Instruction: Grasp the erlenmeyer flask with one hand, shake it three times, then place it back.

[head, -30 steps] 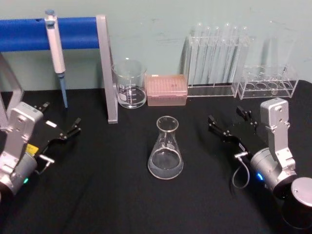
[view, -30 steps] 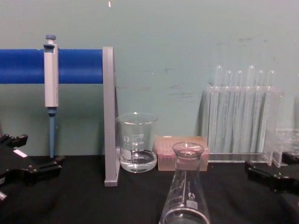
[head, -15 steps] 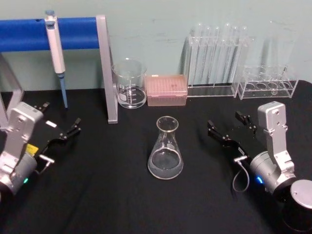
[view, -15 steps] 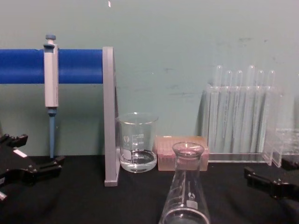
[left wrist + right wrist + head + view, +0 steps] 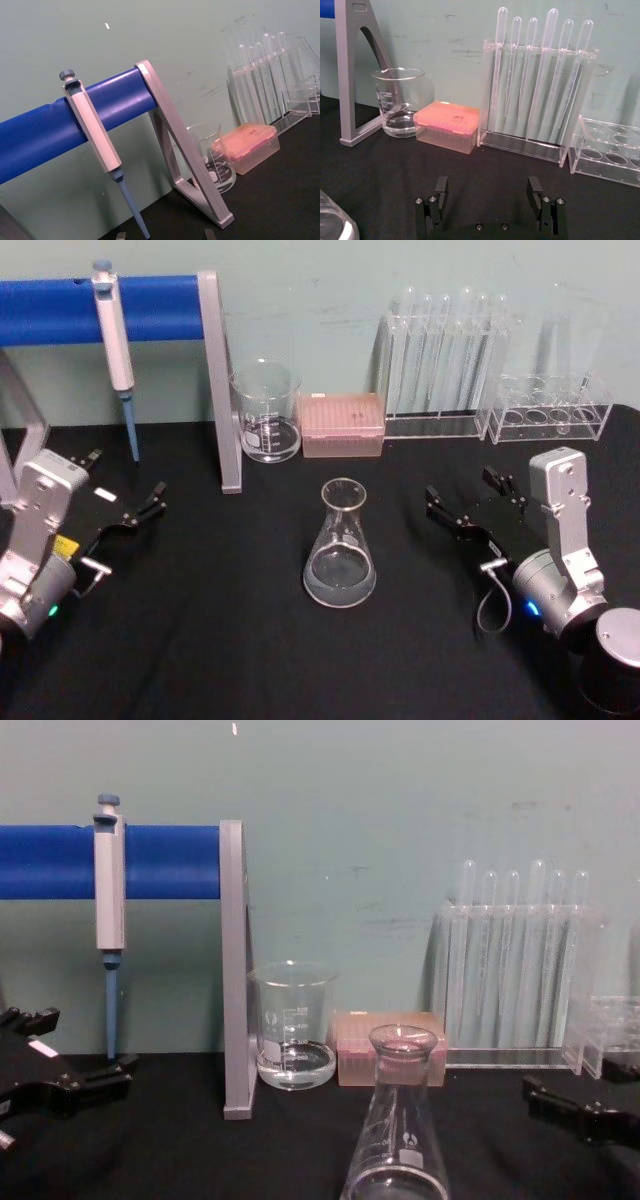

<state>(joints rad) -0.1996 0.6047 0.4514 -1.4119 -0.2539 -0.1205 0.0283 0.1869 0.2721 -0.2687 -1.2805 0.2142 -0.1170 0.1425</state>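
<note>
Erlenmeyer flask (image 5: 340, 545) is standing upright mid-tabletop (image 5: 220, 640), untouched, while the right gripper (image 5: 470, 502) is hovering just beside it, fingers (image 5: 440, 192) spread apart, and the left gripper (image 5: 125, 502) is sitting well apart, fingers likewise released.

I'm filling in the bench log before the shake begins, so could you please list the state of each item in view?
erlenmeyer flask: upright on the table, ungrasped, a little clear liquid inside.
right gripper: open, beside the flask, apart from it.
left gripper: open, holding nothing, off to the left.
beaker: upright, a little clear liquid.
pipette: hanging on the blue stand.
pink tip box: lid closed.
</note>
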